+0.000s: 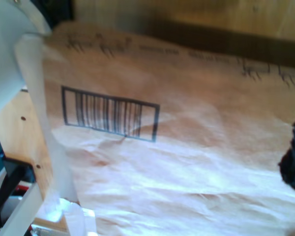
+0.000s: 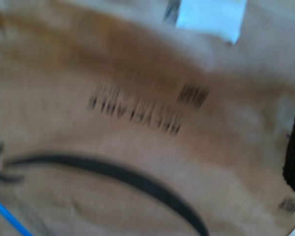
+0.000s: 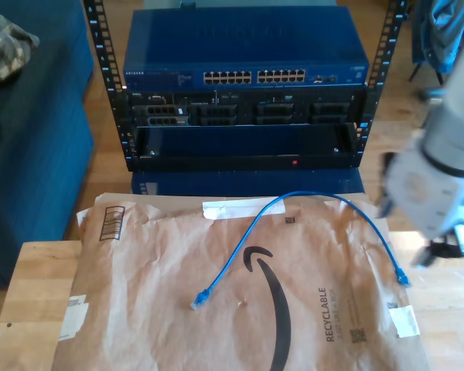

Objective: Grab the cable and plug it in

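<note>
Nearest in the exterior view, the cable (image 3: 402, 280) lies loose on the brown paper mailer (image 3: 170, 301) covering the table (image 3: 31, 301), arching from one clear plug (image 3: 199, 298) near the middle to another (image 3: 403, 277) toward that view's right. It looks light, limp and springy, so I judge the best hold is just behind a plug, where the boot stiffens it. Farther back stands the blue switch (image 3: 246, 56) with its port row; my first gripper's and second gripper's jaws are open.
</note>
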`<state>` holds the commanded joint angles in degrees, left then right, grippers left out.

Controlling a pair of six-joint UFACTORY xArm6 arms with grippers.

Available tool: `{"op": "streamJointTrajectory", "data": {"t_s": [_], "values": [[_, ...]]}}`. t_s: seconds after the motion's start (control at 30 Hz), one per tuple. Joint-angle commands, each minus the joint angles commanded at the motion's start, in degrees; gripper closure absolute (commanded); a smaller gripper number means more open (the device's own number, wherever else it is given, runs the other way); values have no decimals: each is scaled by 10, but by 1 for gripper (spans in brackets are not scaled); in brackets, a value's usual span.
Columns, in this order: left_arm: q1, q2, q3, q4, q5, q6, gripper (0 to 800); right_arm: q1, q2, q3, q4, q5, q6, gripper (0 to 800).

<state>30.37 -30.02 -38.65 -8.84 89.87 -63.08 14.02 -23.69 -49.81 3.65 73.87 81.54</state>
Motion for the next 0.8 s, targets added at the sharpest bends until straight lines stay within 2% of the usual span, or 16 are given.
{"op": "streamJointTrajectory", "data": {"t_s": [0.13, 0.27, 0.43, 0.67, 0.8], "values": [[-76, 4, -13, 0, -1, -58, 0, 61, 59, -32, -1, -10, 33, 1], [-143, 6, -19, 0, -21, -110, 0, 106, 92, -33, -1, -64, 36, 2], [-202, 28, -20, 1, -43, -160, 0, 171, 156, -34, -4, -124, 47, 3], [-233, 55, -20, 1, -77, -197, 0, 209, 230, -52, -5, -166, 45, 6], [-234, 56, -21, 1, -78, -196, 0, 227, 249, -55, -6, -168, 41, 7]]}}
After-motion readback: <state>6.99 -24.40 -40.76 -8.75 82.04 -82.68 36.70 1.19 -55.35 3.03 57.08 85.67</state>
